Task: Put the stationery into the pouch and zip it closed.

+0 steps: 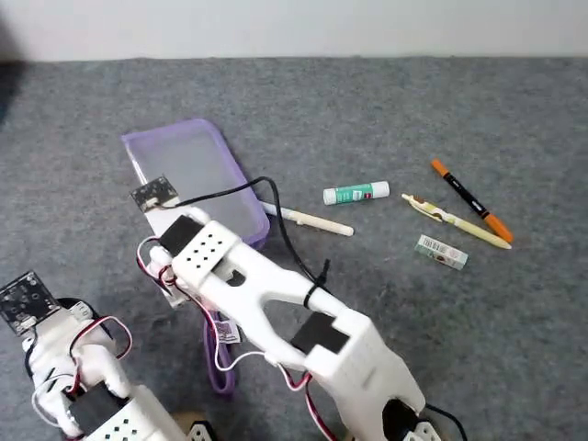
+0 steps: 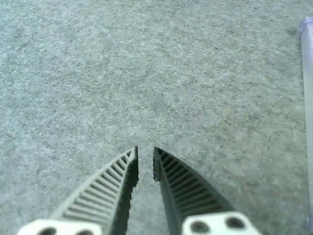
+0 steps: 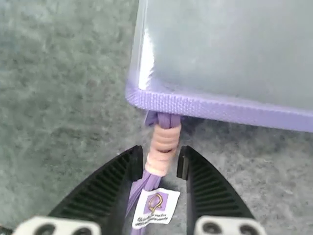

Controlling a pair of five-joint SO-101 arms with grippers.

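**A:** How do the jaws stand?

**B:** The right gripper (image 3: 160, 154) is parted narrowly. One jaw sits on each side of the pink sleeve (image 3: 164, 142) on the purple cord (image 3: 146, 183), with a sliver of gap on both sides, so it has no hold yet. The left gripper (image 2: 145, 156) is all but closed on nothing, over bare carpet (image 2: 146, 63).

**A:** So how should it take the cord?

**B:** I'd close squarely on the sleeve, not on the paper tag (image 3: 155, 208), then pull along the purple edge of the pouch (image 3: 220, 58). From here I can't tell whether the cord drives the zip or is just a strap.

**A:** And the stationery?

**B:** All of it lies outside the pouch: white pen (image 1: 308, 220), glue stick (image 1: 356, 194), yellow pen (image 1: 455, 220), orange marker (image 1: 470, 199) and eraser (image 1: 442, 252).
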